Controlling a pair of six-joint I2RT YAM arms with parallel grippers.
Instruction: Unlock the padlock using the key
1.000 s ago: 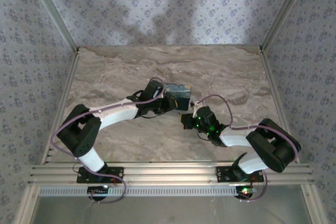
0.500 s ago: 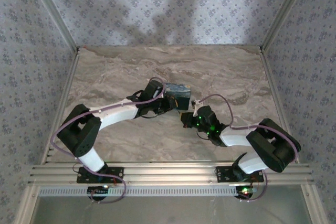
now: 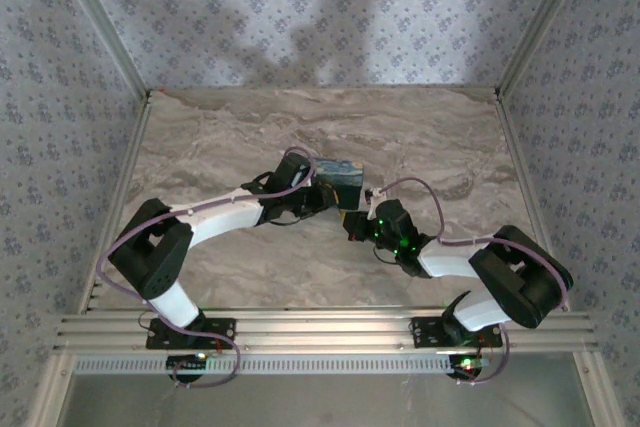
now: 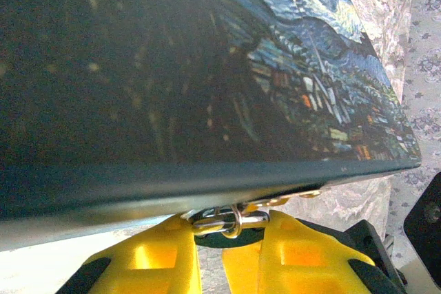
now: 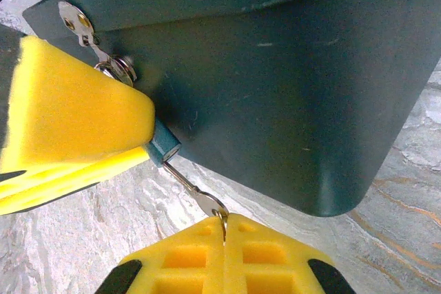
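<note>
Teal padlock (image 5: 164, 148) hangs at the box (image 5: 275, 87) front edge, clamped in the left gripper (image 5: 141, 148): right wrist cam shows the key (image 5: 200, 197) running into its base, pinched by the closed right gripper (image 5: 222, 228), left wrist cam adds its shackle (image 4: 227, 222) at the gold clasp (image 4: 279, 201); both forearms angle inward, wrists nearly meeting.

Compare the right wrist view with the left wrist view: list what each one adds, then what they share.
Right wrist adds: the teal padlock body, the key at its lower end, and the right pincer shut on that key. Left wrist adds: the night-sky painting on the box and the left pincer closed beside silvery loops under the lid edge. Shared: the box, its hasp, yellow left-pincer padding, and the marble table.
</note>
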